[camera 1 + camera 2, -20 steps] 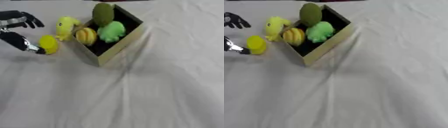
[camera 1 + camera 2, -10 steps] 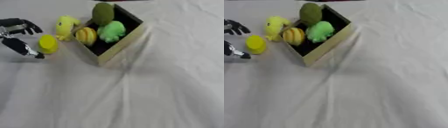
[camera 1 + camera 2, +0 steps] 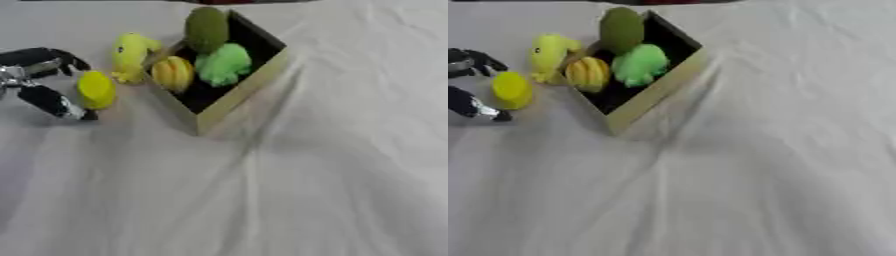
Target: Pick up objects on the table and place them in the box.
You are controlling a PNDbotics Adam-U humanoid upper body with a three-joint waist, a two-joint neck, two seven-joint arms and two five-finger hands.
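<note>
I am looking down at a table draped in a wrinkled white cloth [image 3: 289,190] that fills the whole view. At the far left my left hand [image 3: 39,82] comes in low over the cloth, its dark fingers [image 3: 54,101] spread and curved around a small yellow object [image 3: 95,90]; they sit just beside it, and I think they touch it, but the blur keeps me from saying the hand has closed on it. A little further right a yellow duck-shaped toy [image 3: 131,56] lies on the cloth against the outside of the box [image 3: 236,97], which sits turned corner-on with a dark inside and pale walls. Inside it, from left to right, I see a yellow-orange striped ball [image 3: 173,73], a dull green oval piece [image 3: 206,29] standing above the rim at the far side and a bright green soft toy.
</note>
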